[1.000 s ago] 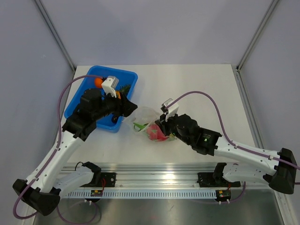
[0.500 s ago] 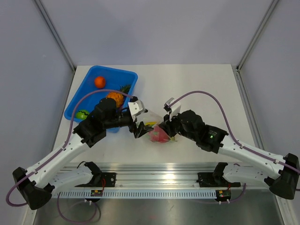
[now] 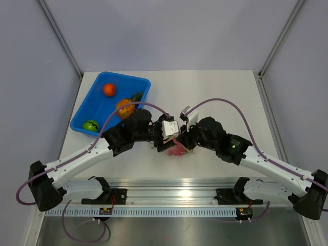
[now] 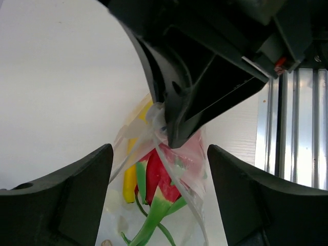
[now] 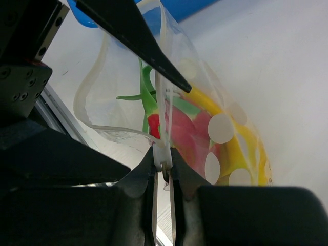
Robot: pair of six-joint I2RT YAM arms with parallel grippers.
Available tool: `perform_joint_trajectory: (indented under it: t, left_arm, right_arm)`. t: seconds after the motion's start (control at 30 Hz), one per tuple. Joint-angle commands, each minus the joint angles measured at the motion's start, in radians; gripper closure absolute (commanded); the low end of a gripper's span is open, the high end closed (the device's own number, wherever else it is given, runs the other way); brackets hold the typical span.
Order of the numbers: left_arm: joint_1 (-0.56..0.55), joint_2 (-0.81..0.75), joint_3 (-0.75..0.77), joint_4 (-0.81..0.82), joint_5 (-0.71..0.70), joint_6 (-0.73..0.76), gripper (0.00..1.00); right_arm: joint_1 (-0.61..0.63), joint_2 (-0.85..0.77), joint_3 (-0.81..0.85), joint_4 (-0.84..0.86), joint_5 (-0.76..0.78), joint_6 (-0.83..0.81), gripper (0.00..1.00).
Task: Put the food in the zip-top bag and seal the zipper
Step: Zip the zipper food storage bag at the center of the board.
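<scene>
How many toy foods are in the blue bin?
3: orange at the far end, pineapple near the right wall, green piece at the near-left corner. The left arm may hide others.

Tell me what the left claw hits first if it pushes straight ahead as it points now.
Most likely the bag, at the mouth edge pinched by the right claw. That claw sits right there too, and depth is hard to judge.
</scene>
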Motion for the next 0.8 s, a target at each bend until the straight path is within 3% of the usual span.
perform_joint_trajectory:
  t: [0.0,0.13,0.17,0.3,0.33,0.43,0.57,0.77]
  left_arm:
    - [0.000,-0.004,0.000,0.080,-0.041,0.032,0.26]
    - [0.000,-0.007,-0.015,0.079,-0.027,0.033,0.44]
    - [0.000,-0.010,-0.020,0.089,-0.021,0.033,0.60]
    - [0.001,-0.015,-0.024,0.103,-0.007,0.017,1.00]
    - [0.001,-0.013,-0.021,0.100,-0.008,0.015,1.00]
    - [0.010,-0.010,-0.024,0.117,-0.007,-0.002,1.00]
    - [0.072,-0.027,-0.052,0.174,0.094,-0.062,1.00]
    - [0.107,-0.065,-0.086,0.244,0.143,-0.125,1.00]
  right_arm:
    - [-0.013,-0.026,0.056,0.002,-0.031,-0.010,1.00]
    - [-0.024,-0.050,0.050,-0.011,-0.027,-0.010,1.00]
    - [-0.025,-0.055,0.048,-0.014,-0.025,-0.010,1.00]
    - [-0.028,-0.067,0.044,-0.038,-0.021,-0.007,0.98]
    - [-0.028,-0.067,0.045,-0.046,-0.019,-0.007,0.96]
    - [-0.028,-0.087,0.057,-0.074,-0.011,-0.010,0.66]
    - [-0.027,-0.160,0.047,-0.097,0.016,-0.056,0.63]
    - [-0.027,-0.329,-0.073,0.001,0.044,-0.207,0.57]
